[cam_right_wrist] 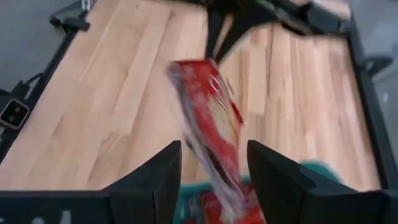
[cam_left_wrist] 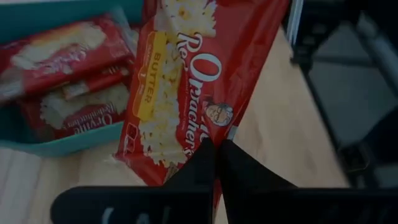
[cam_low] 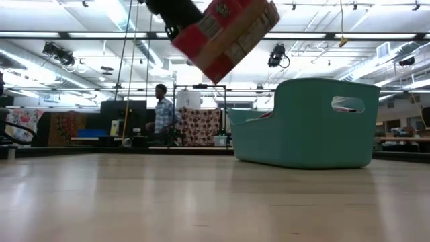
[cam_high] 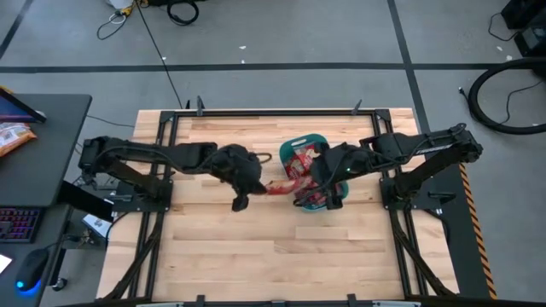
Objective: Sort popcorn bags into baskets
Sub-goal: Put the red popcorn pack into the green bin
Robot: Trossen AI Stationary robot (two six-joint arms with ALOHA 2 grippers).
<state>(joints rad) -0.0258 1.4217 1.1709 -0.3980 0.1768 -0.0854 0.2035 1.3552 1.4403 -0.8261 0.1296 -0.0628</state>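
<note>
My left gripper (cam_high: pixel 260 186) is shut on a red popcorn packet (cam_high: pixel 280 188) and holds it in the air just left of the teal basket (cam_high: pixel 307 139). In the low view the packet (cam_low: pixel 225 33) hangs tilted, high above the table and left of the basket (cam_low: pixel 306 128). Several red packets (cam_left_wrist: pixel 62 56) lie inside the basket. My right gripper (cam_right_wrist: pixel 214 177) is open over the basket's left part. The held packet's free end (cam_right_wrist: pixel 214 130) shows between its fingers; I cannot tell whether they touch it. My left gripper pinches the packet's end edge (cam_left_wrist: pixel 208 134) between its two shut fingers (cam_left_wrist: pixel 202 162). The fingers come from the table's left, along the packet's length. The packet reaches out toward the basket, tilted and lifted clear of the table.
Bare wood lies on the table's near half (cam_high: pixel 273 256) and left of the basket. A dark desk at the far left holds an orange snack bag (cam_high: pixel 13 136) and a keyboard. A person (cam_low: pixel 161 107) stands in the room beyond the table.
</note>
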